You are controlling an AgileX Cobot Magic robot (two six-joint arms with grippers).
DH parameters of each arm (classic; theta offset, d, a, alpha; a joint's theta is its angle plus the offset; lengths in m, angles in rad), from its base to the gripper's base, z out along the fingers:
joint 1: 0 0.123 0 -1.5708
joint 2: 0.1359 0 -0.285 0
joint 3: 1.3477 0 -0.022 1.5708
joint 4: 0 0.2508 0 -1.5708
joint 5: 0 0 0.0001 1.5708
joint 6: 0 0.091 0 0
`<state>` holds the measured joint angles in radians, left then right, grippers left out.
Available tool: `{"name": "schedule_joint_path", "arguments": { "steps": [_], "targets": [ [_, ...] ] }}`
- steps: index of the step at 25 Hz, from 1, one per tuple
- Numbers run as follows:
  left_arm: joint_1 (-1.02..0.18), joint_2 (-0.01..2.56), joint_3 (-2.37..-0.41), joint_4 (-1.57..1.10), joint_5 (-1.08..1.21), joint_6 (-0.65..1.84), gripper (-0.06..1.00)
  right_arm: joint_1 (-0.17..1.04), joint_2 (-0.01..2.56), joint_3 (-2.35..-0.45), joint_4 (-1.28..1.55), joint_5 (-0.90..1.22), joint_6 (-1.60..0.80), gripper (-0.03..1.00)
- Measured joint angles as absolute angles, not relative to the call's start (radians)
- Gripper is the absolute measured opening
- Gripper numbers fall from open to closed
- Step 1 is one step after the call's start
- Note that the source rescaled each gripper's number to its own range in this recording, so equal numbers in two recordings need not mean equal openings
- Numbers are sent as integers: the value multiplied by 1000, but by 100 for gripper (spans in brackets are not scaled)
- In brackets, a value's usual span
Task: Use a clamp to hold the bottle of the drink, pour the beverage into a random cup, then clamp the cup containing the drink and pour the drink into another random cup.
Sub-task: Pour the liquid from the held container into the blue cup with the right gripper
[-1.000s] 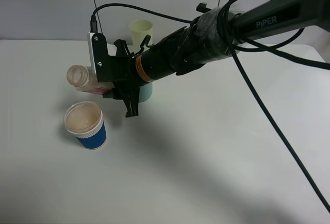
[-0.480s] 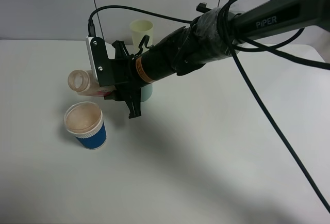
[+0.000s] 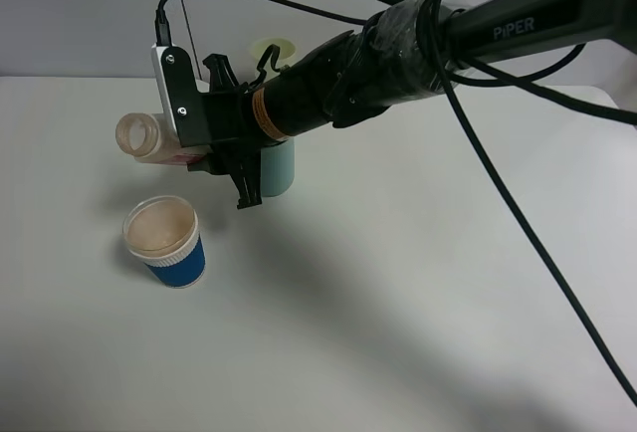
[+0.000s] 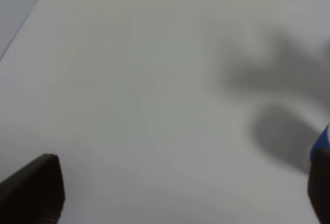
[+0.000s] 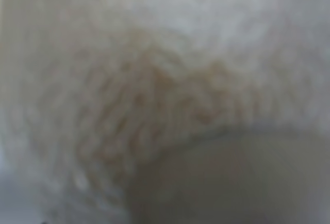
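Note:
My right gripper (image 3: 206, 151) reaches across to the left side and is shut on the clear drink bottle (image 3: 149, 140). The bottle lies nearly level in the air, its open mouth pointing left, above and just left of the blue paper cup (image 3: 165, 244). That cup stands on the table with pale brown drink in it. A light blue cup (image 3: 278, 168) stands behind the gripper, partly hidden. The right wrist view shows only a blurred close-up of the bottle (image 5: 154, 90). My left gripper (image 4: 175, 193) is open over bare table; a sliver of the blue cup (image 4: 323, 140) shows at the edge.
A pale yellow cup (image 3: 269, 52) stands at the back, mostly hidden behind the right arm. The right arm and its black cable (image 3: 518, 223) stretch across the upper right of the white table (image 3: 398, 332).
The right gripper has risen and shifted slightly left with the bottle. The bottle is still nearly level.

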<state>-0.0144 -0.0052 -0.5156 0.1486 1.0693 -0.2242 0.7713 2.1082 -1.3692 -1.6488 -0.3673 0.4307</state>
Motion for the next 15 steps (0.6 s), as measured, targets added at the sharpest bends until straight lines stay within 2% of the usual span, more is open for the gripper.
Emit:
{"name": "schedule_joint_path", "arguments": {
  "steps": [15],
  "targets": [
    [-14, -5, -516, 149, 1069, -224, 88, 771, 2108, -1388, -1685, -366, 431, 1]
  ]
}}
